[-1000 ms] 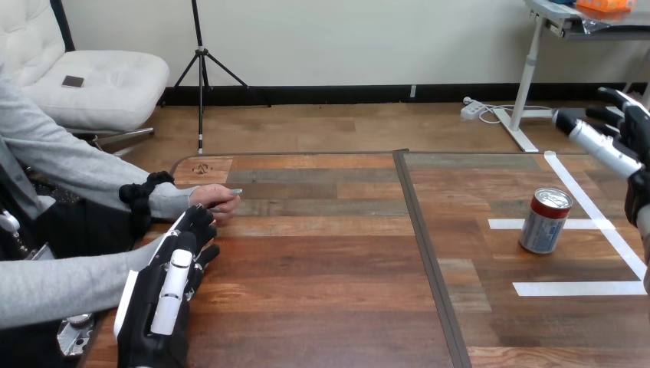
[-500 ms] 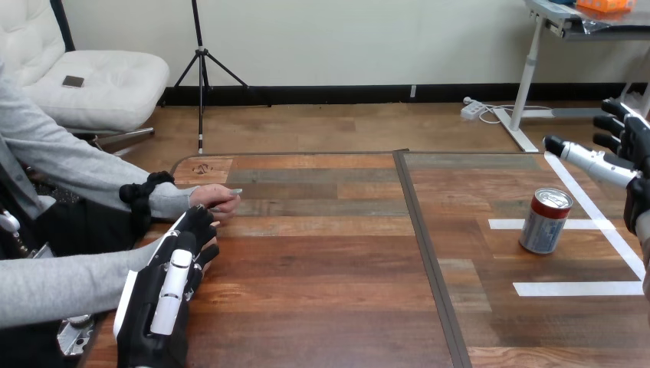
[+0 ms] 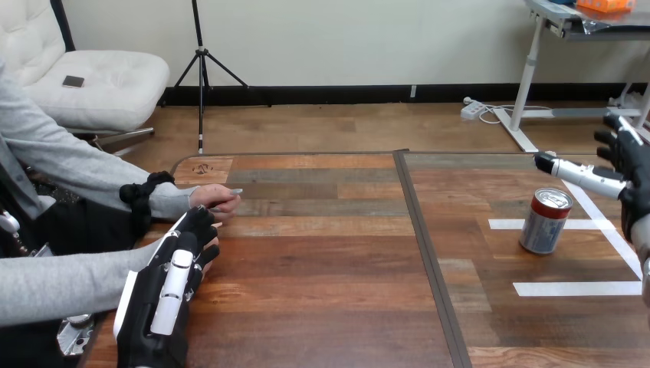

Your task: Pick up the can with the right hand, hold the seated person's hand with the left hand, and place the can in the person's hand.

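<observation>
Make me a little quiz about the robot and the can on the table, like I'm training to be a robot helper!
1. True or false: the can is tipped over on the table.
2. Pick one. The right robot hand is: A) squeezing the can, B) open and close to the can without touching it, C) lying flat on the table.
3. Fill the gap: the person's hand rests on the table at the view's ____ side.

Key: 1 false, it stands upright. 2 B. 3 left.

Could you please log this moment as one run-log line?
can: upright on table, untouched | right hand: open, apart from can | left hand: beside person's hand
</observation>
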Controlling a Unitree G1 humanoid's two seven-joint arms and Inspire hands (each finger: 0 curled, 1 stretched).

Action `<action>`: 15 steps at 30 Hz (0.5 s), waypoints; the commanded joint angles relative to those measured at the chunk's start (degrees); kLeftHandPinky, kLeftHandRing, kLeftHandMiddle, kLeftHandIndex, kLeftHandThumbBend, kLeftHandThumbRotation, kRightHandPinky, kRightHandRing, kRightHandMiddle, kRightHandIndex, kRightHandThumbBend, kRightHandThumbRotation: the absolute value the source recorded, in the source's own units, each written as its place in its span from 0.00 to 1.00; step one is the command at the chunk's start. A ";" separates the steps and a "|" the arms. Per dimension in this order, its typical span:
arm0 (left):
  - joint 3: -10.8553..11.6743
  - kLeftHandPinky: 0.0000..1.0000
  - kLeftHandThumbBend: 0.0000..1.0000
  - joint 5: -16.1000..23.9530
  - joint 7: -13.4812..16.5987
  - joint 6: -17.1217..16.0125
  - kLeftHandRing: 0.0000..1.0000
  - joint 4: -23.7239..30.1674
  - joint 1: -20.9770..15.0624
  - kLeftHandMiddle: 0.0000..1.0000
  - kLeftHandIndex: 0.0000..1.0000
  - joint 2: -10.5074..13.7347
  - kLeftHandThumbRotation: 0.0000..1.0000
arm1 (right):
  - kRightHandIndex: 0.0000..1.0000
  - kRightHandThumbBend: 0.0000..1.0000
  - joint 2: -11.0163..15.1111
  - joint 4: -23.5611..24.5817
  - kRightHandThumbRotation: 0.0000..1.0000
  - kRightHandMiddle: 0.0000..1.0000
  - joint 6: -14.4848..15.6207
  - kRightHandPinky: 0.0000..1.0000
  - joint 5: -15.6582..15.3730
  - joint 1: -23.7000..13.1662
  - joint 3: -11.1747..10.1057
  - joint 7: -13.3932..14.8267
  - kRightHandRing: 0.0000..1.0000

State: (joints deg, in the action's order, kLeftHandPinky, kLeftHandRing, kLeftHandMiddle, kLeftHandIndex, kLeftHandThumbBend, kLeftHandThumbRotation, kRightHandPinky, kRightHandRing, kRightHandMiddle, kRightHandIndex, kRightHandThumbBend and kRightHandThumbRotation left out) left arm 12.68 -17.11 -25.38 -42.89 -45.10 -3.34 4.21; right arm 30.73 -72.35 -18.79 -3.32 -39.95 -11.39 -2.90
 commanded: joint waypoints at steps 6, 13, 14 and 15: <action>0.04 0.84 0.55 0.90 0.52 -0.66 0.88 1.30 -2.77 0.87 0.84 0.79 0.79 | 1.00 1.00 1.91 0.20 0.28 0.99 1.79 0.96 -3.35 -3.57 2.96 0.76 0.99; 0.31 0.83 0.55 0.72 0.35 -1.31 0.88 0.56 -3.13 0.87 0.84 0.67 0.78 | 1.00 1.00 1.50 0.18 0.29 0.97 2.95 0.81 -3.57 -3.30 3.11 0.59 0.93; 0.34 0.83 0.55 0.74 0.35 -1.47 0.88 0.47 -3.18 0.87 0.83 0.65 0.78 | 1.00 1.00 1.36 0.18 0.29 0.96 2.99 0.77 -3.47 -3.20 3.02 0.43 0.92; 0.36 0.83 0.55 0.77 0.35 -1.58 0.88 0.42 -3.21 0.86 0.83 0.65 0.78 | 1.00 1.00 1.27 0.18 0.29 0.96 3.02 0.76 -3.40 -3.14 2.97 0.33 0.92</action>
State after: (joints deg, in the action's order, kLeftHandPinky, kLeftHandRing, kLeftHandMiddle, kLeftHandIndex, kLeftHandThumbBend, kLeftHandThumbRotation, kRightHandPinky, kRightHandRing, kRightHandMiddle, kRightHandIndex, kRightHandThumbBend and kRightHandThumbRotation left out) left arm 12.69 -16.47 -24.94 -42.90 -45.11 -3.34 4.22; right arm 31.12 -72.64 -15.73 -6.73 -39.94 -8.83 -2.74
